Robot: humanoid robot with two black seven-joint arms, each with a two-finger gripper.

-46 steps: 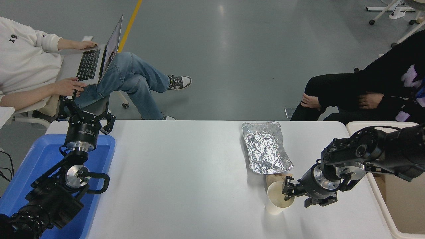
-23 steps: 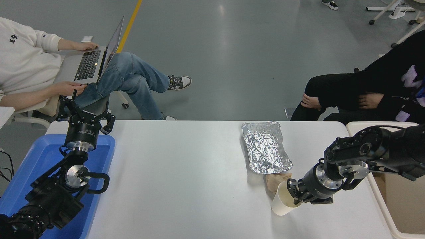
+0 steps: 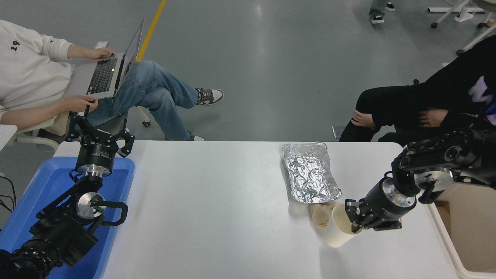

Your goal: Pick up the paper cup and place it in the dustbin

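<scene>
The cream-white paper cup (image 3: 338, 231) is tilted, its mouth facing up and right, lifted just off the white table (image 3: 217, 217). My right gripper (image 3: 353, 221) is shut on the cup's rim, coming in from the right. The beige dustbin (image 3: 461, 228) stands at the table's right edge, to the right of the cup; my right arm crosses over its far rim. My left gripper (image 3: 99, 133) is parked open over the blue tray at the left.
A crinkled silver foil tray (image 3: 310, 172) lies just behind the cup, with a crumpled tan paper wad (image 3: 320, 213) at its near end. A flat blue tray (image 3: 46, 186) sits at the left. People sit at the table's far side, left and right.
My right gripper closed on the cup's rim and lifted it. The cup now tilts. The left arm has not moved.
</scene>
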